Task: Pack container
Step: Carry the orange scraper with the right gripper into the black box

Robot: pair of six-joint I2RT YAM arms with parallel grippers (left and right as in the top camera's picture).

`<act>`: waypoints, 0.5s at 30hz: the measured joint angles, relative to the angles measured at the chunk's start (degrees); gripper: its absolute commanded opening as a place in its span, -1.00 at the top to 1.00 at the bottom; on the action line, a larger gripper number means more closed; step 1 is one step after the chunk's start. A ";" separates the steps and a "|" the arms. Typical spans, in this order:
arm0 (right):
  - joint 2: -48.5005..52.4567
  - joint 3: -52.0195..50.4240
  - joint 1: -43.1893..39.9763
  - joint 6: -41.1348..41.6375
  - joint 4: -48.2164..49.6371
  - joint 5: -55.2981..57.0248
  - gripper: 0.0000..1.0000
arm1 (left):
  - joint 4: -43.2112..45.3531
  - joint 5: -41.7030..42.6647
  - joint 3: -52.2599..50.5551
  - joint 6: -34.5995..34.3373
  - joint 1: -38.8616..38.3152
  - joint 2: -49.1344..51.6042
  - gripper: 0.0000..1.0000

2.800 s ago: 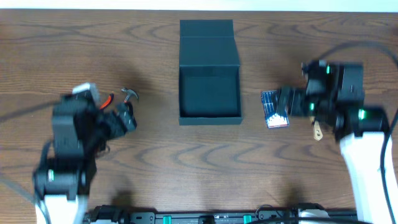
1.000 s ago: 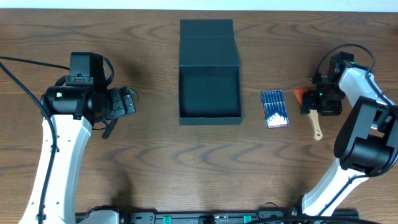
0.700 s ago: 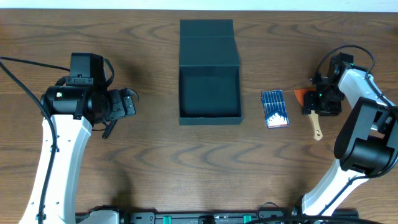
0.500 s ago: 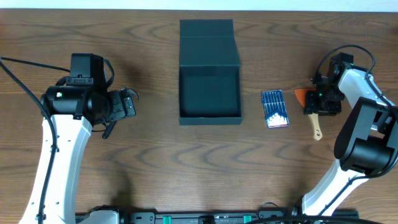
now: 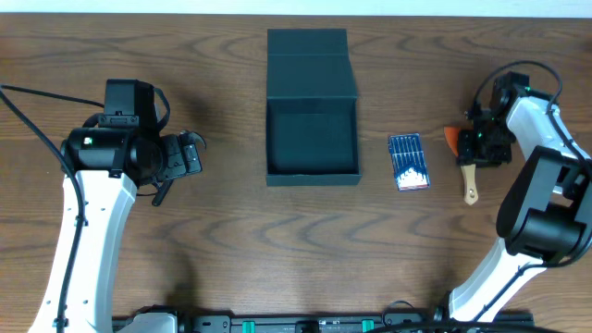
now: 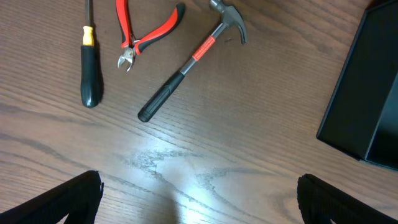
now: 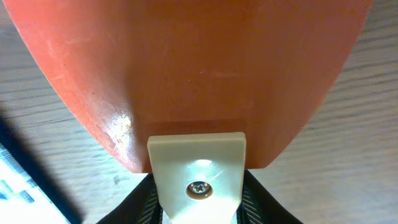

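The container (image 5: 312, 176) is a dark teal box in the middle of the table, open, with its flap lid (image 5: 312, 63) folded back. Its corner shows at the right edge of the left wrist view (image 6: 368, 93). My right gripper (image 5: 477, 152) is at the far right, shut on a scraper. The scraper's orange blade (image 7: 193, 62) fills the right wrist view, and its cream handle sits between my right gripper's (image 7: 196, 200) fingers. My left gripper (image 6: 202, 199) hangs wide open over bare wood, left of the container, holding nothing (image 5: 190, 155).
Beyond the left gripper lie a hammer (image 6: 189, 65), red-handled pliers (image 6: 146, 34) and a black screwdriver (image 6: 89, 62). A blue pack of small bits (image 5: 408, 161) rests between the container and the scraper. The scraper's handle end (image 5: 470, 190) points toward the near edge.
The right gripper's jaws have closed onto the scraper's handle, and the scraper has shifted slightly toward the far side. The left arm has not moved.
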 measured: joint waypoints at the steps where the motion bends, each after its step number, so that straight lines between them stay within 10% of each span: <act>1: -0.96 0.61 0.37 -0.02 -0.68 -0.04 0.91 | -0.02 0.00 0.00 -0.02 0.00 0.00 -0.97; 15: -25.11 8.63 26.27 -8.24 3.69 -10.29 0.97 | 0.00 0.00 0.00 -0.02 0.00 0.00 -0.97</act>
